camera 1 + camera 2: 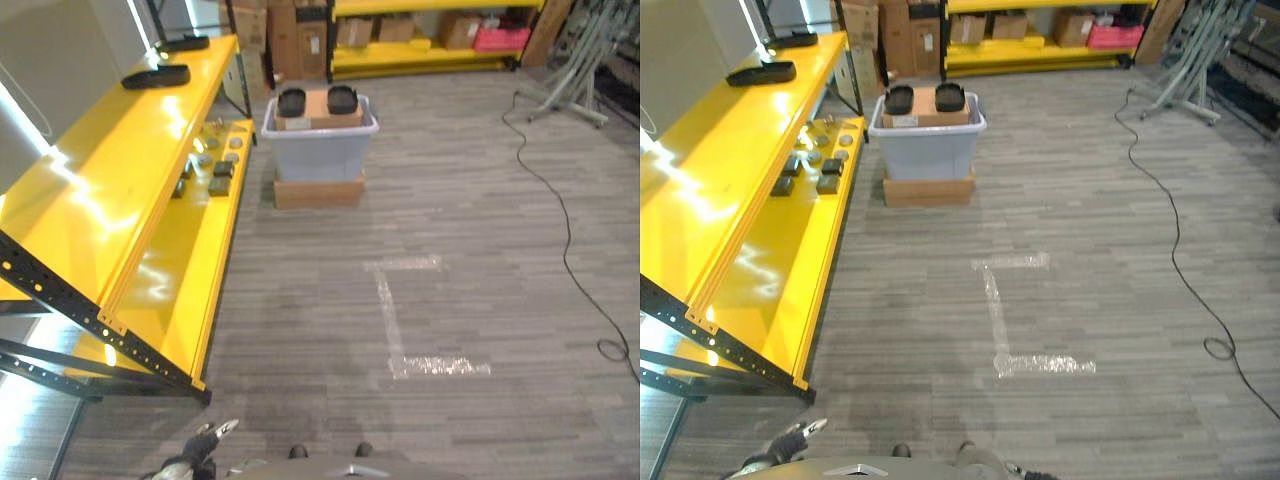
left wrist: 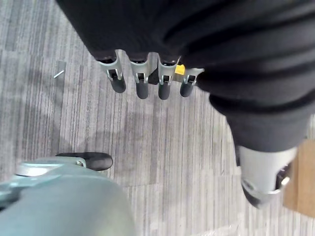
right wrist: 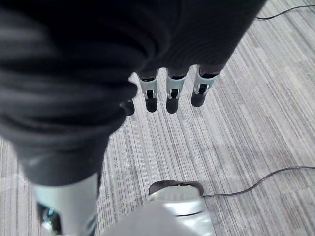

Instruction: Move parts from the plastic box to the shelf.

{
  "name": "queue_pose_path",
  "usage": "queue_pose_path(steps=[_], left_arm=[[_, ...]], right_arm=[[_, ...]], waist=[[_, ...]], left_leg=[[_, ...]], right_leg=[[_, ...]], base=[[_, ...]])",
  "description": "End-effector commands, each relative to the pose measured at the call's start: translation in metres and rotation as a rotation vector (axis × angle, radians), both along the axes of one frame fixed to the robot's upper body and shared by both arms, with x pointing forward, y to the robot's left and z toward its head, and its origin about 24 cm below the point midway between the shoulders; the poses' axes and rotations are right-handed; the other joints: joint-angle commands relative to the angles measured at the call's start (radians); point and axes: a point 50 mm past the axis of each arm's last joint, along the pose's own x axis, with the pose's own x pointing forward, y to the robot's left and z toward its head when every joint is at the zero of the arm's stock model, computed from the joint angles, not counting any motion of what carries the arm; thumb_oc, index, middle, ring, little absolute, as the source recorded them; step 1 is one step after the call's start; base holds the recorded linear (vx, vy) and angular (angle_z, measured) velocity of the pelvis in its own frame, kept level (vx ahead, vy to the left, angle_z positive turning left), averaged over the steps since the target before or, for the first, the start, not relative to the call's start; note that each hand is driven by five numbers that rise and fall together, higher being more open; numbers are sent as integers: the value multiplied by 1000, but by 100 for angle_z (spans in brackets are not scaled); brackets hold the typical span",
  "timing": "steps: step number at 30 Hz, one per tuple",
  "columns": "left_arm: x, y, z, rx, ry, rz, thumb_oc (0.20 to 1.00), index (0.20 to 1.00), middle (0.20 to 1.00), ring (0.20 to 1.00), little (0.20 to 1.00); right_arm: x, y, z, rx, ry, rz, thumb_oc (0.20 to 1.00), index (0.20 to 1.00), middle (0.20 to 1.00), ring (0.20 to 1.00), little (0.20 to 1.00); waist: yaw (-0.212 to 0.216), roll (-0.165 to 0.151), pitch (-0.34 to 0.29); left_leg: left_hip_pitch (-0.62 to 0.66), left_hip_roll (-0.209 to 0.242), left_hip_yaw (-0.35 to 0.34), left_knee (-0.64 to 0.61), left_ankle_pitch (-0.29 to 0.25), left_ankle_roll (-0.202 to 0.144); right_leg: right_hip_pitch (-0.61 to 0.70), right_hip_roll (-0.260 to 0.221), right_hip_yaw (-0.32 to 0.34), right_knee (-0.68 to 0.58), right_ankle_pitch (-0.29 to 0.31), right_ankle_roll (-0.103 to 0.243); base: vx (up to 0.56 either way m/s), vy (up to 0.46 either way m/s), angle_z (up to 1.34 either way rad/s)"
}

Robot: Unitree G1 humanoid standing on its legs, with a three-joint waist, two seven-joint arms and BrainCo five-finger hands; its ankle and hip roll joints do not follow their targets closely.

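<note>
A grey-blue plastic box [image 1: 320,150] stands on the floor some way ahead, beside the far end of the yellow shelf [image 1: 100,200]. Two black parts [image 1: 292,101] and a piece of cardboard [image 1: 322,106] lie on top in it. Several small dark and silvery parts [image 1: 212,166] rest on the shelf's lower level. My left hand [image 2: 140,83] hangs low by my side over the carpet, fingers straight and holding nothing; it also shows at the picture's bottom edge [image 1: 205,443]. My right hand [image 3: 171,96] hangs the same way, open and bare.
The plastic box sits on a flat cardboard box [image 1: 318,190]. Two long black parts [image 1: 155,76] lie on the shelf's top level. White tape marks [image 1: 400,320] cross the carpet ahead. A black cable [image 1: 560,220] runs along the right; more yellow racks [image 1: 430,50] stand at the back.
</note>
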Motion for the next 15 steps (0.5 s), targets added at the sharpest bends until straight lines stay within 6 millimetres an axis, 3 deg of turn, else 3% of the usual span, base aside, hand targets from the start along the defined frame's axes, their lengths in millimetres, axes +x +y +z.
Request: queue_pose_path(steps=[1, 3, 6, 7, 10, 13, 15], left_arm=[[-4, 2, -2, 4, 22, 37, 1000, 1000, 1000, 1000, 1000], [-4, 1, -2, 3, 18, 34, 1000, 1000, 1000, 1000, 1000], [-5, 5, -2, 15, 32, 47, 1000, 1000, 1000, 1000, 1000], [-6, 6, -2, 24, 39, 45, 1000, 1000, 1000, 1000, 1000], [-10, 10, -3, 46, 63, 28, 1000, 1000, 1000, 1000, 1000], [-16, 14, -4, 75, 83, 8, 1000, 1000, 1000, 1000, 1000], [-19, 14, -5, 82, 90, 4, 1000, 1000, 1000, 1000, 1000]], right_arm=[[-5, -6, 1, -9, -12, -43, 1000, 1000, 1000, 1000, 1000], [-3, -6, 1, -7, -21, -39, 1000, 1000, 1000, 1000, 1000], [3, -8, 3, 0, -57, -14, 1000, 1000, 1000, 1000, 1000], [3, -8, 3, 4, -60, -4, 1000, 1000, 1000, 1000, 1000], [-2, -7, 2, 15, -41, -11, 1000, 1000, 1000, 1000, 1000], [-13, -6, 0, 32, -18, -38, 1000, 1000, 1000, 1000, 1000], [-17, -9, 0, 36, -2, -35, 1000, 1000, 1000, 1000, 1000]], waist=[[7, 4, 5], [8, 6, 11], [0, -20, 19], [-5, -34, 21], [-6, -61, 14], [-7, -75, 4], [-12, -76, -10]], left_leg=[[-61, -48, -35, 92, -105, 59], [-65, -50, -34, 98, -108, 60], [-56, -66, -23, 117, -139, 43], [-38, -74, -30, 120, -158, 34], [0, -83, -45, 126, -191, 19], [35, -71, -50, 147, -230, 15], [51, -55, -47, 147, -234, 6]], right_leg=[[-70, -37, 18, 124, 98, 26], [-94, -42, 8, 132, 109, 25], [-88, -52, -35, -108, 166, 61], [-58, -54, -48, -241, 184, 73], [-19, -65, -63, -510, 213, 90], [-15, -77, -64, -568, 241, 104], [8, -68, -58, -568, 208, 93]], base=[[29, 103, -29], [68, 6, -9], [233, -138, -22], [357, -217, -27], [337, -200, -7], [448, -278, 4], [435, -279, 8]])
